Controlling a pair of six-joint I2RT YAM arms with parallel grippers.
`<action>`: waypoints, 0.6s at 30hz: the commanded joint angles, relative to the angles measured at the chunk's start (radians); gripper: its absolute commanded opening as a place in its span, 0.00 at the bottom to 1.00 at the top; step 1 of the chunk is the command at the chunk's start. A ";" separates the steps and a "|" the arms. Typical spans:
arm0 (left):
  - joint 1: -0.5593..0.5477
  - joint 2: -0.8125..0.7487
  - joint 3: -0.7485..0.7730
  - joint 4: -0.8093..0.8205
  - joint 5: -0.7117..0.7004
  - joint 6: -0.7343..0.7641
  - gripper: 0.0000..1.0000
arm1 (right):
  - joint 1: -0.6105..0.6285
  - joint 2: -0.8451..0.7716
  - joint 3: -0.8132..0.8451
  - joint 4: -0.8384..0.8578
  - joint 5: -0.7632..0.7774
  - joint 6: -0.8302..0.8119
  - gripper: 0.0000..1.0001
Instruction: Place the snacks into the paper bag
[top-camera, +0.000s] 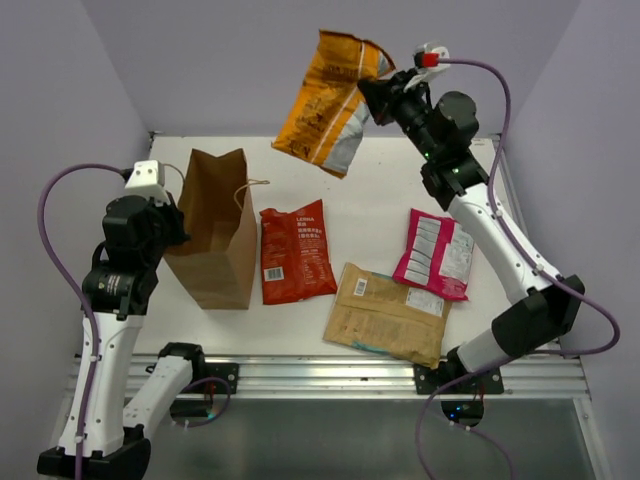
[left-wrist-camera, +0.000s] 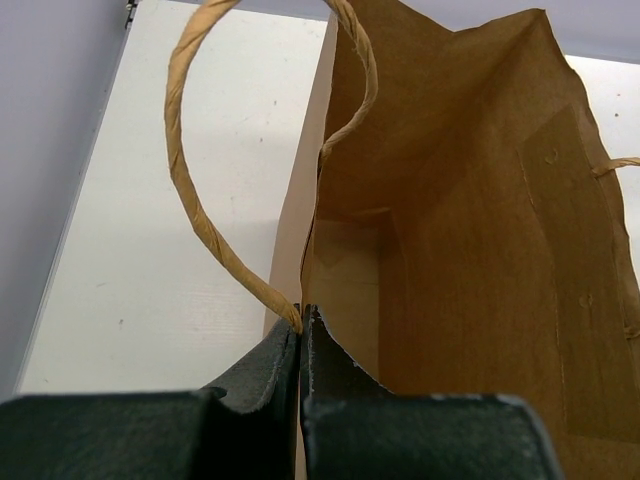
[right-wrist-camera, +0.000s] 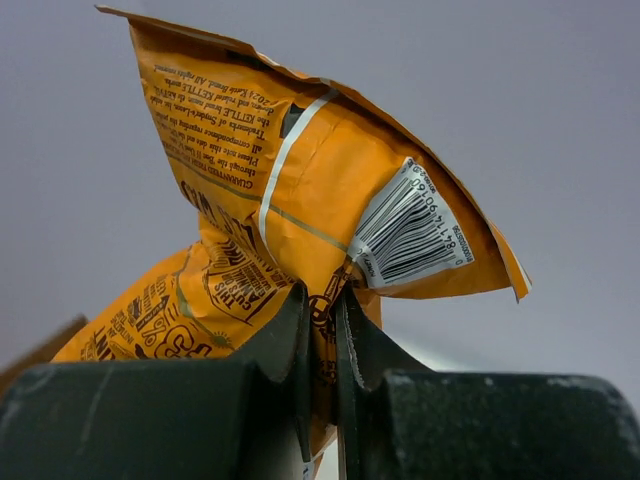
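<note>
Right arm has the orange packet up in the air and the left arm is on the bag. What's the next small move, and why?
Probably swing the right end effector leftward until the orange packet hangs above the paper bag's mouth. The packet is clamped high and well to the right of the bag. The left end effector pinches the bag's rim, and no packet is visible inside.
</note>
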 joint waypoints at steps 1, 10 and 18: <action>-0.011 -0.004 -0.004 -0.009 0.033 0.027 0.00 | -0.006 0.052 -0.025 0.495 -0.140 0.171 0.00; -0.009 -0.007 -0.001 -0.009 0.045 0.030 0.00 | 0.067 0.628 0.597 0.924 -0.389 0.676 0.00; -0.009 0.002 0.002 -0.011 0.044 0.032 0.00 | 0.196 0.788 0.973 0.689 -0.419 0.523 0.00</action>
